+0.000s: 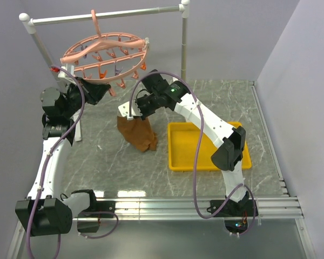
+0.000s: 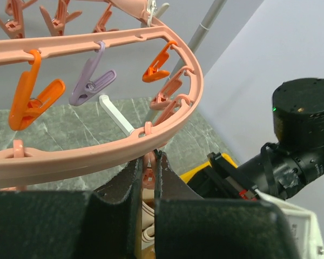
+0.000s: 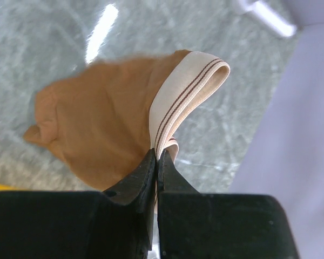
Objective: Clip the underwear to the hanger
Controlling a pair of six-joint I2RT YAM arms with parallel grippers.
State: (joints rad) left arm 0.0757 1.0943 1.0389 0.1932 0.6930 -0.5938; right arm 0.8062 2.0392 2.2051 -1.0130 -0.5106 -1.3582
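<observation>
The salmon-pink round hanger (image 1: 105, 54) hangs by its hook from the rail. In the left wrist view its ring (image 2: 97, 151) crosses just above my fingers. My left gripper (image 1: 103, 89) (image 2: 147, 162) is under the ring's near edge, shut on a dangling pink clip (image 2: 147, 175). My right gripper (image 1: 130, 111) (image 3: 156, 156) is shut on the tan striped waistband (image 3: 189, 86) of the brown underwear (image 1: 139, 133) (image 3: 102, 124). The underwear hangs down from it, lower end near the table, just below and right of the left gripper.
A white and grey metal rail (image 1: 105, 15) on two posts stands at the back. A yellow tray (image 1: 205, 148) lies right of the underwear, under the right arm. Orange (image 2: 32, 100) and purple (image 2: 92, 83) clips hang from the ring. The right arm's wrist (image 2: 302, 124) is close to the left gripper.
</observation>
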